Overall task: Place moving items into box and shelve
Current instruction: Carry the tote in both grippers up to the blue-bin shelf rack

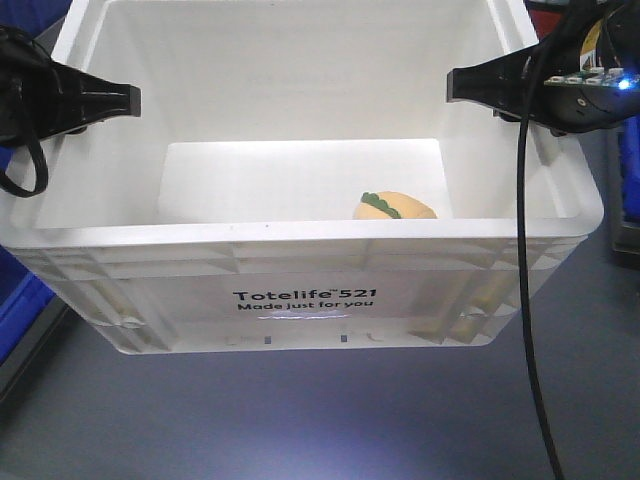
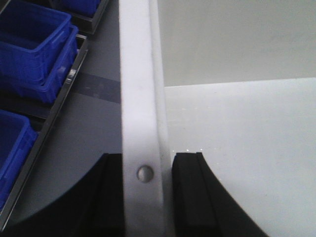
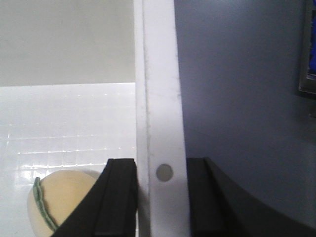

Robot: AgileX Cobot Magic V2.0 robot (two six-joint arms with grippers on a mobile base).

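Your left gripper (image 2: 146,165) and right gripper (image 3: 161,168) each pinch a side rim of the box (image 1: 300,236). Inside it, the yellow plush fruit (image 1: 396,207) lies by the right wall, possibly touching.

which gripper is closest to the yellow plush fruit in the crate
The right gripper: the fruit lies just inside the crate wall its fingers clamp. The left gripper clamps the opposite wall, no fruit beside it.

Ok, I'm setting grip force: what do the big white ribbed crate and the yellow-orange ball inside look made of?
The big white ribbed crate: rigid moulded plastic, semi-gloss, judging by ribs and reflective floor. The yellow-orange ball with green leaf: probably soft fabric, matte, with raised green trim.
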